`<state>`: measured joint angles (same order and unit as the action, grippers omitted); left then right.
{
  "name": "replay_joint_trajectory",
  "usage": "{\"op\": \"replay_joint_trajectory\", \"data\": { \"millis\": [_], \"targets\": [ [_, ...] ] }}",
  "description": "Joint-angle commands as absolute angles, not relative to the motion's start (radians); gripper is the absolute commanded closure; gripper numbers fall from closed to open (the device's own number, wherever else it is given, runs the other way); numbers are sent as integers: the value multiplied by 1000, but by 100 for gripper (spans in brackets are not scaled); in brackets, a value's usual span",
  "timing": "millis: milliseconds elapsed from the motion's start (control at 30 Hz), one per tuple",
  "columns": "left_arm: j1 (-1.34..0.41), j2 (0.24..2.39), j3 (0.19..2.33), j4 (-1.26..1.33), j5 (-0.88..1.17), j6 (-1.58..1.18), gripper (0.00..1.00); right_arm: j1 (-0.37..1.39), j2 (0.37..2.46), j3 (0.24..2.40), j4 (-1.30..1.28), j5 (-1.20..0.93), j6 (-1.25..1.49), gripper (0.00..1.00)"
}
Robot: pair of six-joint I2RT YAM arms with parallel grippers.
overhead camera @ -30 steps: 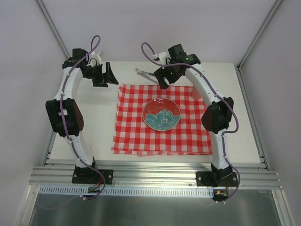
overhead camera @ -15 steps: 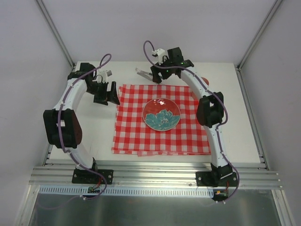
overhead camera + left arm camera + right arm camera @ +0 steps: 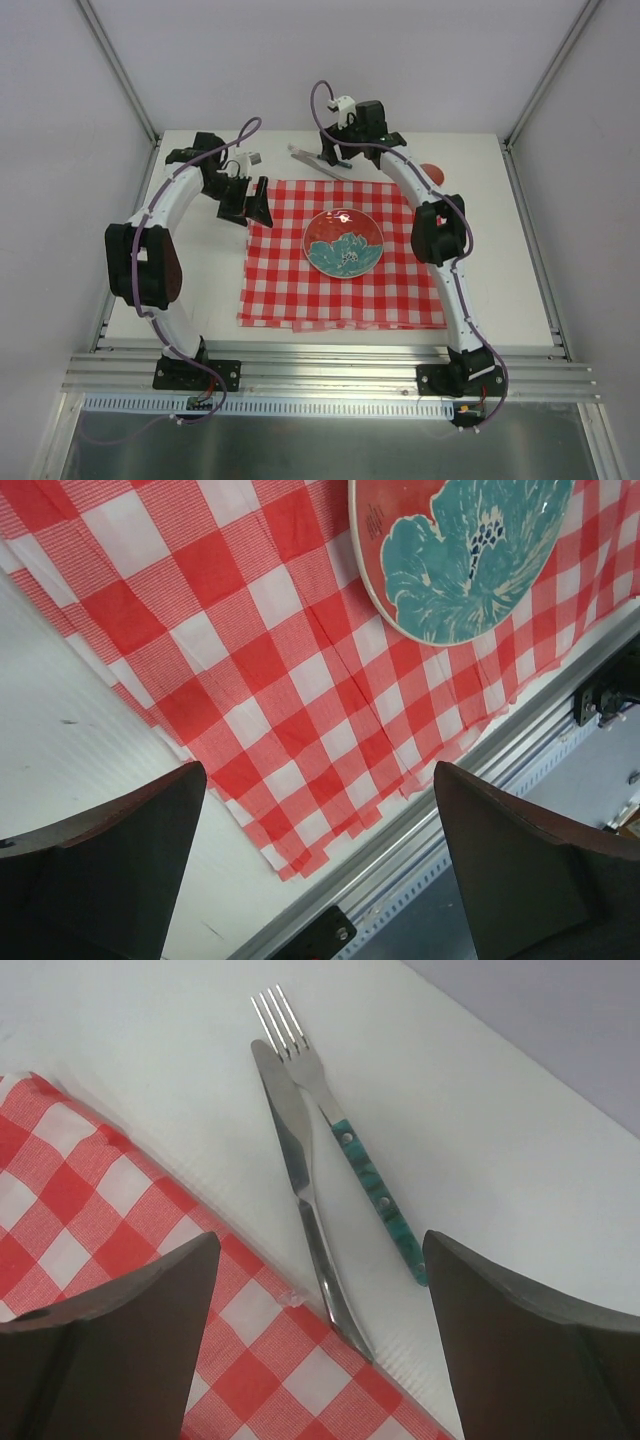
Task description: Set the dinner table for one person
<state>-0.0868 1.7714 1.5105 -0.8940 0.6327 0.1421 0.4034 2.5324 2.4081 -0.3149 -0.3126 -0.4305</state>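
On the off-white dinner table [image 3: 200, 290] lies a red-and-white checked cloth [image 3: 300, 285] with a red plate [image 3: 343, 242] bearing a teal flower. A steel knife [image 3: 292, 1150] and a teal-handled fork [image 3: 352, 1155] lie side by side on the bare table behind the cloth; the knife's handle end touches the cloth's [image 3: 110, 1220] edge. My right gripper [image 3: 320, 1237] hangs open above them, holding nothing. My left gripper [image 3: 318, 770] stands open and empty over the cloth's [image 3: 250, 660] left part, with the plate [image 3: 460, 560] beyond it.
A small red round thing [image 3: 431, 172] shows at the back right, partly hidden by the right arm. An aluminium rail [image 3: 330, 365] runs along the near edge, also seen in the left wrist view [image 3: 490, 760]. Frame posts stand at the back corners.
My left gripper has moved right and nearer, onto the cloth's back left corner, and opened a little wider. My right gripper has moved back and left, over the knife and fork.
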Motion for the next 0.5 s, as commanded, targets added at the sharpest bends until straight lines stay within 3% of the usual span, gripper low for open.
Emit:
{"op": "replay_joint_trajectory", "data": {
  "millis": [0,467],
  "targets": [
    [-101,1743,1513,-919,680,135,1,414,2557,2448,-325,-314,-422,13],
    [-120,1684,1488,-913,683,114,1,417,2592,2465,-449,-387,-324,12]
  ]
}}
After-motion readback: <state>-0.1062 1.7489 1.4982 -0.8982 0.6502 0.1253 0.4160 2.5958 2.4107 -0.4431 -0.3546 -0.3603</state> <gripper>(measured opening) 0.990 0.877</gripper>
